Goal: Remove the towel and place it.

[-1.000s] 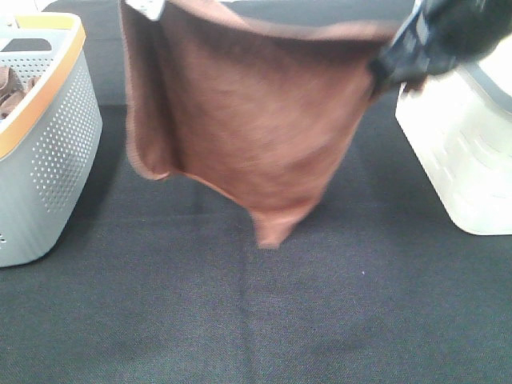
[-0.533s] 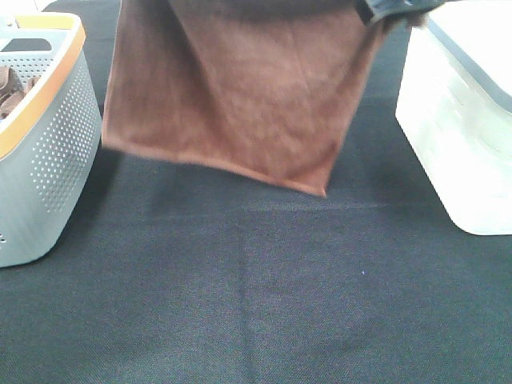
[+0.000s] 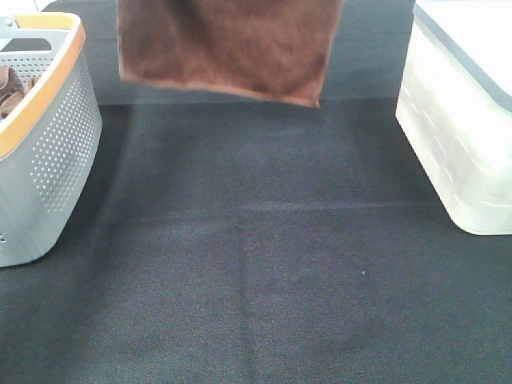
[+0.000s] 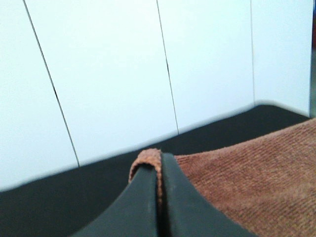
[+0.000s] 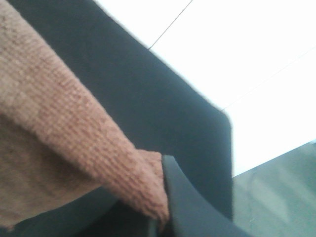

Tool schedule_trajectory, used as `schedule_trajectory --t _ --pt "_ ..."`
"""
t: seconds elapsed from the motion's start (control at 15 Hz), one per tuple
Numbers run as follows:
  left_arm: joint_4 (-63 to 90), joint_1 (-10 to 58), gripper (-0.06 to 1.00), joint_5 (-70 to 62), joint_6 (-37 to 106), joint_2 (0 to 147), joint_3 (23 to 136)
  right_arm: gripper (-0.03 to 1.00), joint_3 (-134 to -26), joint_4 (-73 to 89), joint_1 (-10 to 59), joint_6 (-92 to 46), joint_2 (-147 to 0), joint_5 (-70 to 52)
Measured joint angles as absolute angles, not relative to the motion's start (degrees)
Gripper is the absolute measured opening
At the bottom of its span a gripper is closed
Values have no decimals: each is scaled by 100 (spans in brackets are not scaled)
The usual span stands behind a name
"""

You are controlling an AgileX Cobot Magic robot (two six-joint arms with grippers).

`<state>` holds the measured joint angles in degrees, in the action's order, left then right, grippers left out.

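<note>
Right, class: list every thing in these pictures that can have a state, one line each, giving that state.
towel: hanging spread above the table, gripped on both sides
left hand: shut on the towel's hem
right hand: shut on the towel's edge
grey basket: upright, open-topped, brownish cloth inside
white bin: upright, contents not visible

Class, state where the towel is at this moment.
In the exterior high view the towel hangs at top centre above the black table, between the grey basket, left, and the white bin, right.
</note>
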<state>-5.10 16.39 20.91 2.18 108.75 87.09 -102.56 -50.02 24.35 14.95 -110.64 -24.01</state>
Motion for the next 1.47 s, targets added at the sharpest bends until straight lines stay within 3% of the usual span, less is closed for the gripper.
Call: schedule_trajectory --t 0.07,0.2,0.4,0.93,1.47 --pt "-510 1599 0 3254 212 11276 8709 0 -10542 -5180 2349 1644 -11299 -2361" --pt "-539 1599 0 4349 206 11803 8709 0 -10829 -5254 2189 2000 -11614 -2315" --pt "-556 1599 0 4423 52 12347 8709 0 -10840 -4876 2137 2366 -11854 -2361" --pt "-556 1896 0 218 -103 12359 8709 0 -10674 -2750 2149 1811 -12158 -4395" --pt "-235 2166 0 -2871 -103 12021 8709 0 -10674 -1404 2154 1106 -12158 -6108"
